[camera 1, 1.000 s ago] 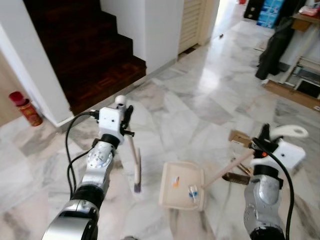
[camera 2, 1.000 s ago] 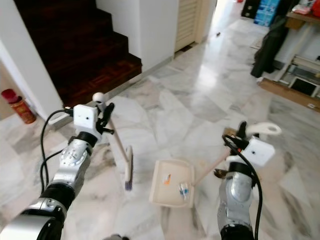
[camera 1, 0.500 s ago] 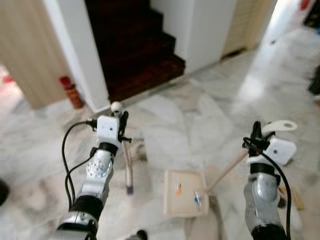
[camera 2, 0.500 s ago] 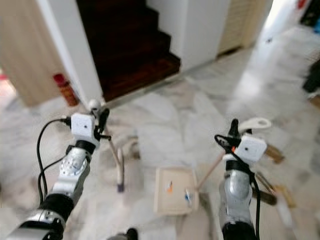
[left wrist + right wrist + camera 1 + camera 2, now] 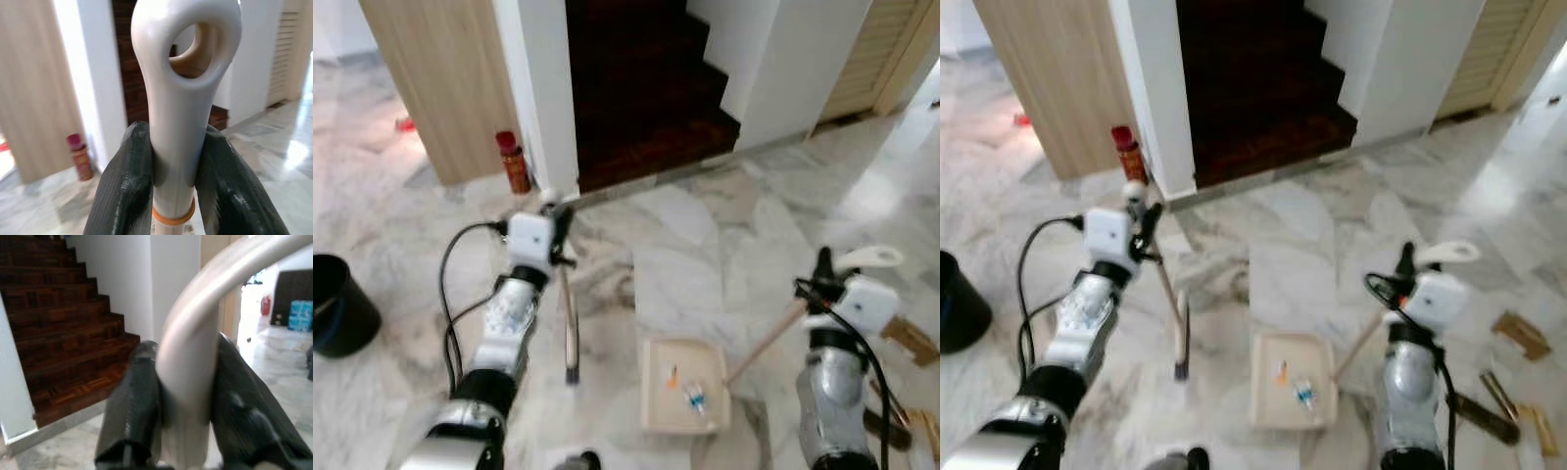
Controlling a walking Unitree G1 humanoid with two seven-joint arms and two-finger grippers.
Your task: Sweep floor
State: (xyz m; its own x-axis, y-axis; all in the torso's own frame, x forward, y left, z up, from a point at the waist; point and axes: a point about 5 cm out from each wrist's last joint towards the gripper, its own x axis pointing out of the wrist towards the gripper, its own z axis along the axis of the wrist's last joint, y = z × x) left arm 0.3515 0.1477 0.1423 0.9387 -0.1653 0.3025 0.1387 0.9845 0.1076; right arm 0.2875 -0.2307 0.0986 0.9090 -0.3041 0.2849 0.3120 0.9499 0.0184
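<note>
The left gripper (image 5: 173, 186) is clenched on the top of the broom handle (image 5: 183, 98), just below its ring-shaped end; both black fingers (image 5: 124, 191) press against the cream shaft above an orange band. In the head views the broom (image 5: 1178, 338) hangs nearly upright from this gripper, its dark bristle end at the marble floor (image 5: 744, 235).

The right gripper (image 5: 183, 406) is clenched on the curved white grip of the dustpan handle (image 5: 195, 362), one finger on each side. From this gripper the long wooden handle slopes down toward the robot's left to the dustpan (image 5: 683, 397), which lies flat on the floor between the two arms, to the right of the broom head and apart from it. The cream pan holds small pieces of debris (image 5: 691, 396), one orange and others blue and white.

Beyond the arms, a dark wooden staircase (image 5: 646, 88) rises between white walls. A red canister (image 5: 514, 162) stands on the floor at the foot of the left white wall, beside a wood-panelled partition. A black bin (image 5: 337, 318) stands on the floor at the far left. Flattened cardboard scraps (image 5: 1520, 335) lie on the floor at the far right, past the right arm.
</note>
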